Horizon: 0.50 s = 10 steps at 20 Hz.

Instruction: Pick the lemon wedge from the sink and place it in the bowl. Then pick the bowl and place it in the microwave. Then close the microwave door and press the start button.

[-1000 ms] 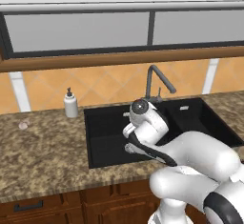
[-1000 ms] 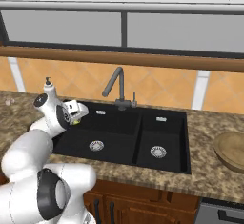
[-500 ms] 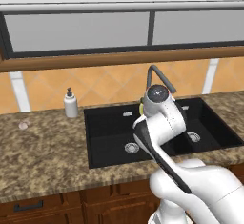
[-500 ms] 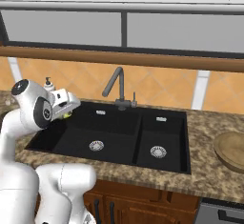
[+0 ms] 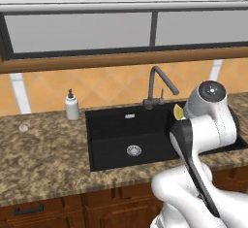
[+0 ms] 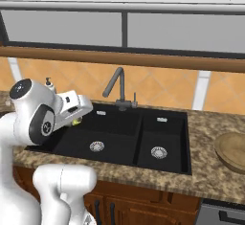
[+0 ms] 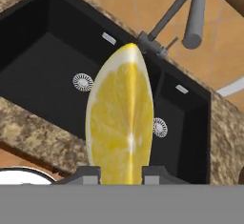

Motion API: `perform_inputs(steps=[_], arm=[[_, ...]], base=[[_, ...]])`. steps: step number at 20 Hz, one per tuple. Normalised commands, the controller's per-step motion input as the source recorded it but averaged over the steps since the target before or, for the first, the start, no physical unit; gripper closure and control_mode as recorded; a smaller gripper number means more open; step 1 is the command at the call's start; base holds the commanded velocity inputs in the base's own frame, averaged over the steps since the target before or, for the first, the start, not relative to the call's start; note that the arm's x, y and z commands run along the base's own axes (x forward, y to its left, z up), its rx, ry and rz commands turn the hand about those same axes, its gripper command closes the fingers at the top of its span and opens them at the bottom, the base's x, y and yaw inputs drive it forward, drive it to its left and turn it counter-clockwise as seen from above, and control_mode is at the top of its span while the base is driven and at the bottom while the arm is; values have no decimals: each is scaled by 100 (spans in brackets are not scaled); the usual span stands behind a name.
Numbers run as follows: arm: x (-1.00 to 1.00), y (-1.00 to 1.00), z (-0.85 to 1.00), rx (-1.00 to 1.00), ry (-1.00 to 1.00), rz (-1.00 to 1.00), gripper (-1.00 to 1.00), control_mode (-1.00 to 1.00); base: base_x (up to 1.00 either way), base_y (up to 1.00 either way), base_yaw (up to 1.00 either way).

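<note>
Step in hand, by the look of it: carrying the lemon wedge (image 7: 121,118) from the sink (image 6: 119,138) toward the bowl (image 6: 233,151).

Jaws clenched on the lemon wedge, one finger tip (image 7: 88,174) at each side of its lower end, cut face turned to the hand camera and the pointed tip sticking out well past the tips. Wedge upright between them, not skewed.

Wedge clear of the sink, held up in the air above the basins; from the left base view, a sliver of yellow (image 5: 178,111) beside the wrist, near the faucet (image 5: 157,86). From the right base view, a speck of yellow-green (image 6: 76,121) under the gripper (image 6: 79,116), over the left end of the sink.

Bowl at the right end of the surface, well apart from the gripper, with the whole sink between.

To do it well: keep the grip steady and level (only the low end of the wedge is pinched, so a sharp swing could probably twist it loose). Carry high enough to pass the faucet. Release only once centred over the bowl and low inside its rim, lest the wedge bounce out onto the surface.
</note>
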Motion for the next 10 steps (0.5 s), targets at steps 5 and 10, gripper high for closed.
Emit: perform_inputs(steps=[5, 10], arm=[[-32, -97, 27, 0, 1, -6, 100, -100], [27, -100, 12, -1, 4, -9, 100, -100]], base=[[0, 0, 0], [0, 0, 0]])
